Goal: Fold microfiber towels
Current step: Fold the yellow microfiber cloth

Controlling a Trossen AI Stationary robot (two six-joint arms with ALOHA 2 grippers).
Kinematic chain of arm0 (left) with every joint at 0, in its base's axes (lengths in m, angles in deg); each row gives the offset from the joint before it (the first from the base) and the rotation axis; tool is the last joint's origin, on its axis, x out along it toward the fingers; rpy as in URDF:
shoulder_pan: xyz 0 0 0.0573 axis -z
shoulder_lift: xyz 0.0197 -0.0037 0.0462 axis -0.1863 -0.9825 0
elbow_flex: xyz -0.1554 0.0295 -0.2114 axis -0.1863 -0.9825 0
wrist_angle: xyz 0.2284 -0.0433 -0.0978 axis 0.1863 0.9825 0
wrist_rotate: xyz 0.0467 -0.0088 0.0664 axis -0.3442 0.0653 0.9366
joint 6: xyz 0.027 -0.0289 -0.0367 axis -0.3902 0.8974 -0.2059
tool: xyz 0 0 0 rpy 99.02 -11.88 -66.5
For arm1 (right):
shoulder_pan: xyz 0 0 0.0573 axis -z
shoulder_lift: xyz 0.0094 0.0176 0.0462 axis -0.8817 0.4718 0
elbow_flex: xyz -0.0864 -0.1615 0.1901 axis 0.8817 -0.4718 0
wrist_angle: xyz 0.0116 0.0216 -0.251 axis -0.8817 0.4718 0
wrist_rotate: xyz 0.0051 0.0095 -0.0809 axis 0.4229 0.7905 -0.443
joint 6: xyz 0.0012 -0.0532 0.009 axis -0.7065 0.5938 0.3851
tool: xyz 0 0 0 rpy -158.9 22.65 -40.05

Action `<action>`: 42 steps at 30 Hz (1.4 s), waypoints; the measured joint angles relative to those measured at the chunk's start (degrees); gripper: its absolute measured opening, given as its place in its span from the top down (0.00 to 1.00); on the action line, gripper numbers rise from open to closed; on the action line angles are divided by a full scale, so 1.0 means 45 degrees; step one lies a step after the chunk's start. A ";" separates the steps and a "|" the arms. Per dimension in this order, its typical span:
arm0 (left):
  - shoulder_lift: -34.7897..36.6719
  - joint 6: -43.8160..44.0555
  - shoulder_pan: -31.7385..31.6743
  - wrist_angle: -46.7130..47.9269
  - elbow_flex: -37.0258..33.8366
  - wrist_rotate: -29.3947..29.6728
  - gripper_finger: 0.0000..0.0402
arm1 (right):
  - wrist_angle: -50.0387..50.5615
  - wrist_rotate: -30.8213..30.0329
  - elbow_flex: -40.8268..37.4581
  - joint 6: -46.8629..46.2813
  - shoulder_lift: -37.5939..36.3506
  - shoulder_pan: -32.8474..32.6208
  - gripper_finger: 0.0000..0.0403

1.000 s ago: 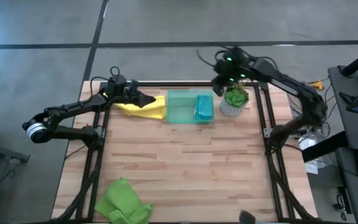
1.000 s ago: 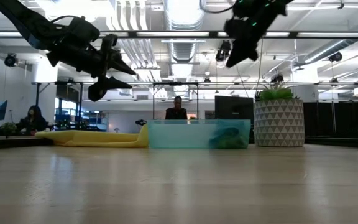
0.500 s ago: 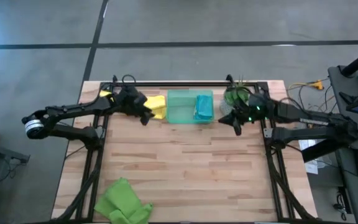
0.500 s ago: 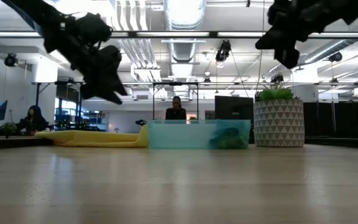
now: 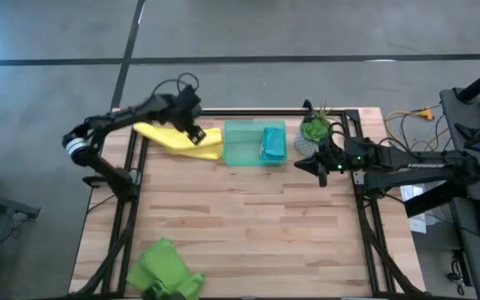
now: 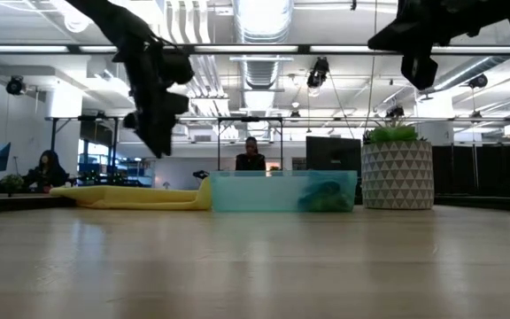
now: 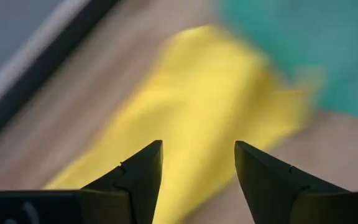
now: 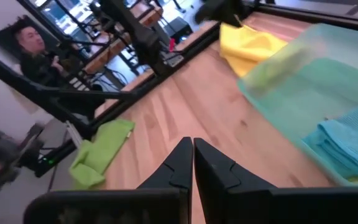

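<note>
**Two claws raised above the desk, towels lying untouched**

The soft yellow microfiber towel (image 5: 183,140) lies crumpled near the far left corner of the pale wooden plank desk (image 5: 240,225), its end touching the translucent green rectangular tray (image 5: 244,143) at the middle of the far edge. The folded teal-blue microfiber towel (image 5: 273,143) rests inside the tray, at its right end. The lime green microfiber towels (image 5: 167,271) lie bunched at the near left corner. The left claw (image 5: 195,136) hangs above the yellow towel with its dark fingers (image 7: 135,177) parted and holding nothing. The right claw (image 5: 319,171) is raised near the far right corner, closed and empty, beside the white patterned pot with a green plant (image 5: 312,137).
</note>
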 joint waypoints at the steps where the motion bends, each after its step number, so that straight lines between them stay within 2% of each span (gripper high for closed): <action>1: -0.0160 -0.0141 -0.0332 0.0549 0.0353 0.0600 0.54 | -0.0005 0.0000 0.0089 0.0036 0.0035 -0.0064 0.98; 4: -0.0591 -0.0965 -0.1558 0.2149 0.1319 0.1592 0.54 | -0.0004 -0.0004 0.0312 0.0054 0.0196 -0.0232 0.98; 7: -0.1167 -0.1381 -0.2968 0.3687 0.1961 0.1583 0.54 | -0.0020 -0.0034 0.0476 0.0233 0.0365 -0.0404 0.98; 11: -0.2175 -0.0965 -0.4936 0.5097 0.2252 0.1692 0.54 | -0.0054 -0.0326 0.0506 0.0380 0.0587 -0.0484 0.98; 13: -0.2619 -0.1136 -0.5449 0.5073 0.2487 0.1062 0.54 | -0.0082 -0.0350 0.0506 0.0381 0.0692 -0.0484 0.98; 16: -0.3270 -0.0560 -0.5541 0.4828 0.3115 0.0795 0.54 | -0.0193 -0.0341 0.0506 0.0371 0.0850 -0.0517 0.98; 18: -0.3717 -0.0240 -0.5520 0.4813 0.3565 0.1175 0.54 | -0.0344 -0.0344 0.0506 0.0347 0.0942 -0.0554 0.98; 20: -0.4051 -0.1097 -0.5513 0.4950 0.3963 0.1039 0.54 | -0.0539 -0.0343 0.0506 0.0271 0.1008 -0.0605 0.98; 23: -0.4490 -0.3733 -0.5278 0.5678 0.4303 0.0764 0.54 | -0.0854 -0.0345 0.0535 0.0278 0.1146 -0.0688 0.98; 26: -0.4940 -0.4685 -0.5063 0.5612 0.4335 0.1748 0.54 | -0.0855 -0.0381 0.0545 0.0283 0.1236 -0.0688 0.98; 29: -0.5426 -0.5507 -0.5072 0.5767 0.4259 0.1295 0.54 | -0.0855 -0.0487 0.0549 0.0285 0.1245 -0.0686 0.98; 32: -0.6010 -0.6027 -0.4938 0.5716 0.4183 0.0859 0.54 | -0.0868 -0.0621 0.0549 0.0259 0.1240 -0.0686 0.98; 42: -0.7153 -0.6095 -0.4712 0.5727 0.4146 0.0877 0.55 | -0.0885 -0.0651 0.0549 0.0176 0.1225 -0.0683 0.98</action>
